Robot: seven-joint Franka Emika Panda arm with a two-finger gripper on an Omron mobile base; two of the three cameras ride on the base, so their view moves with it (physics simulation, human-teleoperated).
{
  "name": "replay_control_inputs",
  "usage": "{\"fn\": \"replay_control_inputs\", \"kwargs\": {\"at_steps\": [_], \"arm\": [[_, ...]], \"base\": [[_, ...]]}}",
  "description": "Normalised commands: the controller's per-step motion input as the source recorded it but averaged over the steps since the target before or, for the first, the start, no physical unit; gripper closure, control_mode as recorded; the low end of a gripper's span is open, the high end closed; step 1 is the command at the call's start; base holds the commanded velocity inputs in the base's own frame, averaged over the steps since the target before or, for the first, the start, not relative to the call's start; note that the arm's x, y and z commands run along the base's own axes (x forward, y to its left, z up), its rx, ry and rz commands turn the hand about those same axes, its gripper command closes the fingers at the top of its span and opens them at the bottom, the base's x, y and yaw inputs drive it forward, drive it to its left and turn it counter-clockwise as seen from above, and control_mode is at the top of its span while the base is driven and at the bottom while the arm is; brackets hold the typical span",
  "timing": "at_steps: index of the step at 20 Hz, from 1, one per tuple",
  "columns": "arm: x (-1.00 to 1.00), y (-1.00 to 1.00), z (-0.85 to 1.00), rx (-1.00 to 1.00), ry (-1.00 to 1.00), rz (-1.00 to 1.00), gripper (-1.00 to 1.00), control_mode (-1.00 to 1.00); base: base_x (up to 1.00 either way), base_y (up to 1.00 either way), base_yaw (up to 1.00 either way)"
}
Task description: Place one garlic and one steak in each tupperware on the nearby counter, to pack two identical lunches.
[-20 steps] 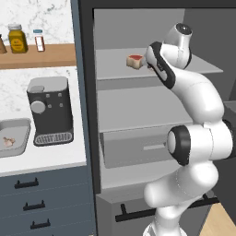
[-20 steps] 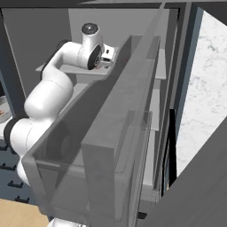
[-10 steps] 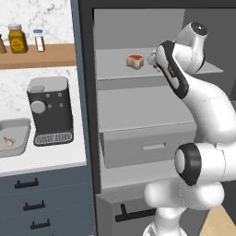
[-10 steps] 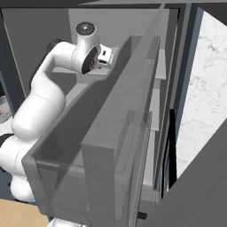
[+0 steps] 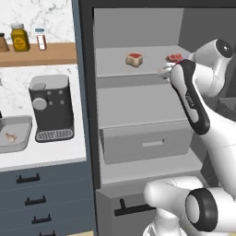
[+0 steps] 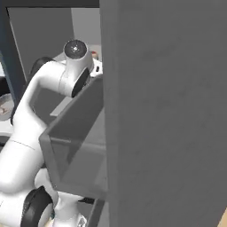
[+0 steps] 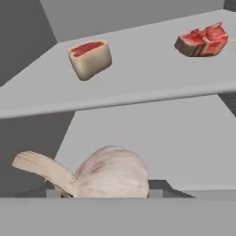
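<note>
Arm draws back from the fridge shelf with a garlic in the end effector

Compared with a second ago, the arm's elbow swings down and toward the cameras, so its white forearm now stands at the right edge, mostly clear of the shelves, in the left base view, and the end effector point(image 5: 166, 71) sits at the front edge of the upper shelf point(image 5: 115, 69) rather than further in over it. Its jaws, wider a second ago, have narrowed onto a garlic point(image 7: 108, 173), whose pale bulb and papery tip sit low in the hand view. In the right base view the white wrist now sits a little lower and nearer the camera beside the grey door.
</note>
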Motion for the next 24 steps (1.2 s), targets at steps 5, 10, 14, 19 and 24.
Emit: {"fn": "replay_control_inputs", "kwargs": {"at_steps": [5, 10, 14, 19, 24], "arm": [[0.0, 0.0, 0.0, 0.0, 0.0, 0.0, 1.0, 1.0], [0.0, 0.0, 0.0, 0.0, 0.0, 0.0, 1.0, 1.0], [0.0, 0.0, 0.0, 0.0, 0.0, 0.0, 1.0, 1.0], [0.0, 0.0, 0.0, 0.0, 0.0, 0.0, 1.0, 1.0], [0.0, 0.0, 0.0, 0.0, 0.0, 0.0, 1.0, 1.0]], "base": [[-1.0, 0.46, 0.15], [-1.0, 1.0, 0.23], [-1.0, 1.0, 0.18], [0.05, 1.0, 0.04], [0.94, 1.0, -0.02]]}}
